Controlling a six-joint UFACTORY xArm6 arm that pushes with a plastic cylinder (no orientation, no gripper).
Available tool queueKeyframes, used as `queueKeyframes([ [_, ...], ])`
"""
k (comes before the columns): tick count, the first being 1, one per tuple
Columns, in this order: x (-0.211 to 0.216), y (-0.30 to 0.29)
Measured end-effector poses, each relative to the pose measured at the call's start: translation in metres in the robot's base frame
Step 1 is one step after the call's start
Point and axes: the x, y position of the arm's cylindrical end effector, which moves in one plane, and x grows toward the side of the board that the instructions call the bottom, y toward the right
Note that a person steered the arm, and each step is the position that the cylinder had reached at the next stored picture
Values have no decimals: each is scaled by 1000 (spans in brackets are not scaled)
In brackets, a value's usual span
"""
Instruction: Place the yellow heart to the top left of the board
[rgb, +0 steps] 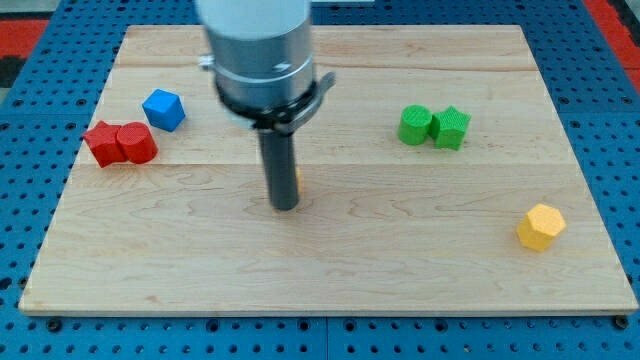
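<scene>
My tip (286, 205) rests on the wooden board (400, 270) a little left of its middle. A thin yellow-orange sliver (298, 180) shows at the rod's right edge, just above the tip. It is a block almost wholly hidden behind the rod, and its shape cannot be made out. A yellow hexagonal block (541, 226) lies far off at the view's lower right. No yellow heart shape shows plainly.
A blue cube (164, 109) sits at the upper left. Two red blocks, one star-like (101, 143) and one rounded (137, 143), touch each other below it. A green rounded block (415, 125) and a green star-like block (452, 128) touch at the upper right.
</scene>
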Motion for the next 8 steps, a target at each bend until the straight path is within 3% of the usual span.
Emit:
queueKeyframes([
  [1,-45,13],
  [2,-58,11],
  [3,-35,-11],
  [4,-46,-48],
  [5,-90,-31],
  [6,-92,11],
  [7,-127,28],
  [8,-189,-1],
])
